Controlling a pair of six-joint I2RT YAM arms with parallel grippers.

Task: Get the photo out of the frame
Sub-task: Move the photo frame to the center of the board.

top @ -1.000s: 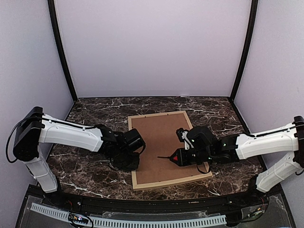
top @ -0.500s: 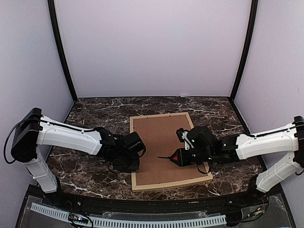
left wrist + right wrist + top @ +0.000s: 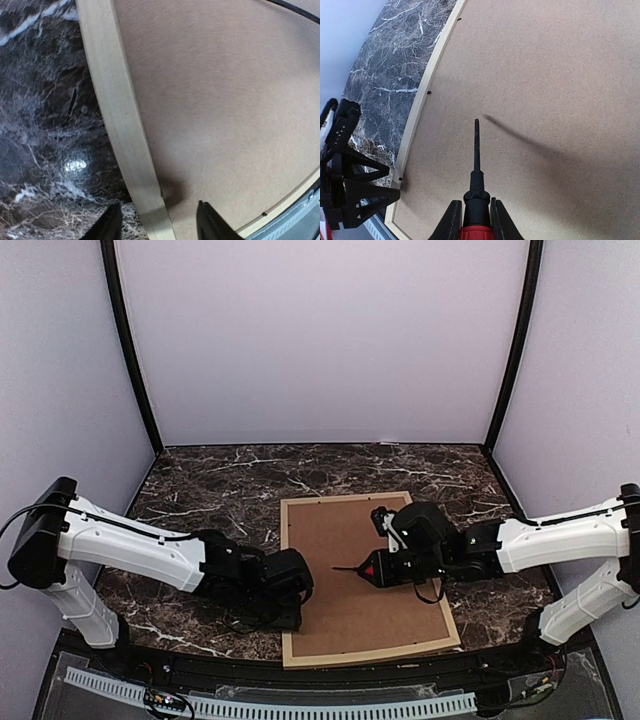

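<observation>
The frame (image 3: 372, 653) of light wood lies face down on the marble table, its brown backing board (image 3: 350, 625) upward. The photo is hidden beneath the board. My left gripper (image 3: 284, 612) stands open at the frame's left rail near the front corner. In the left wrist view the gripper (image 3: 159, 226) has one finger (image 3: 111, 225) over the marble and the other over the board (image 3: 225, 100), with the rail (image 3: 115, 100) between them untouched. My right gripper (image 3: 476, 212) is shut on a red-handled screwdriver (image 3: 476, 150), whose black tip hovers over the middle of the board (image 3: 545, 100).
Small black retaining tabs (image 3: 429, 92) sit along the inside of the left rail (image 3: 414, 127). The dark marble table (image 3: 210, 490) extends left of and behind the frame. The near table edge (image 3: 300, 680) runs just in front of the frame. Purple walls enclose the sides and back.
The frame has slid toward the near edge and turned slightly clockwise. My left arm came nearer with it, and its gripper has opened off the rail. The right gripper and screwdriver barely moved.
</observation>
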